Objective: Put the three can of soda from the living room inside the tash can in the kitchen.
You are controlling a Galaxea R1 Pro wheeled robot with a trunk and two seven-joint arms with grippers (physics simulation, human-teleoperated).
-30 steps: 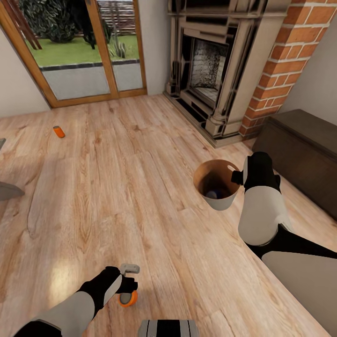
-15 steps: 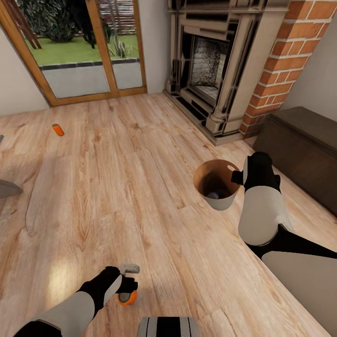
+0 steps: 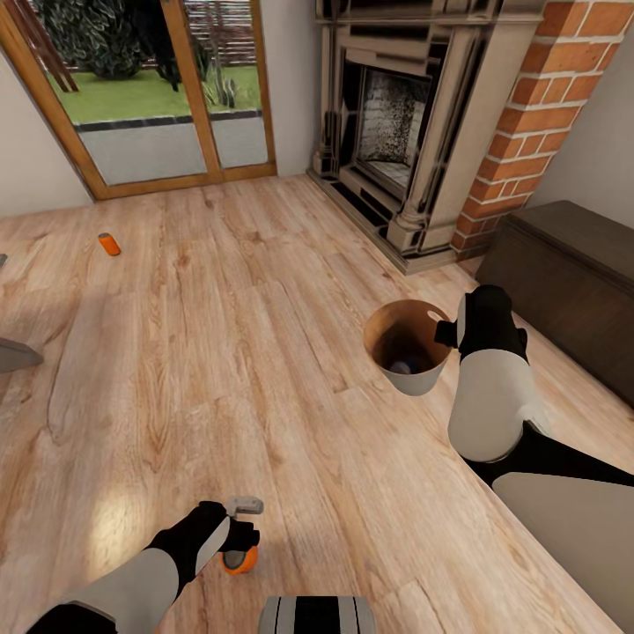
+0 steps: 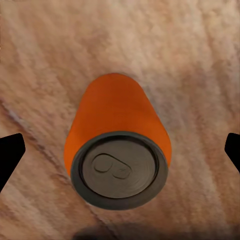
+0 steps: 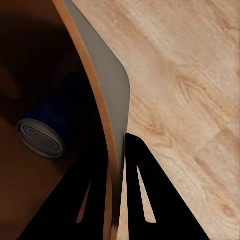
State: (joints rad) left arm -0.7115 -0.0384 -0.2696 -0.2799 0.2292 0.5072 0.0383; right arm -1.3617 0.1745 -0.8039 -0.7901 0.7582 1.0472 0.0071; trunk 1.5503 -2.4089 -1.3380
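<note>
Left gripper [image 3: 236, 534]: hanging low over the wood floor [image 3: 264, 352] near the robot's base, pointing down at a can; its fingers [image 4: 11, 152] are standing wide apart on either side of the can, released and not touching it.
Near can [image 4: 116, 145]: an orange soda can sitting on the floor directly under the left gripper, its grey pull-tab end facing the wrist camera.
Far can [image 3: 109, 244]: a second orange can standing upright on the floor, well apart from both arms, near the glass doors [image 3: 150, 97].
Right gripper [image 5: 116, 200]: clenching the rim of the bin, one finger inside the wall and one outside.
Bin [image 3: 423, 374]: a round copper-brown bin being held tilted by the right arm, in front of the fireplace [image 3: 405, 132].
Third can [image 5: 41, 135]: lying in the dark bottom of the bin, its grey end showing.
Dark chest [image 3: 572, 282]: standing beside the brick column, just beyond the right arm.
</note>
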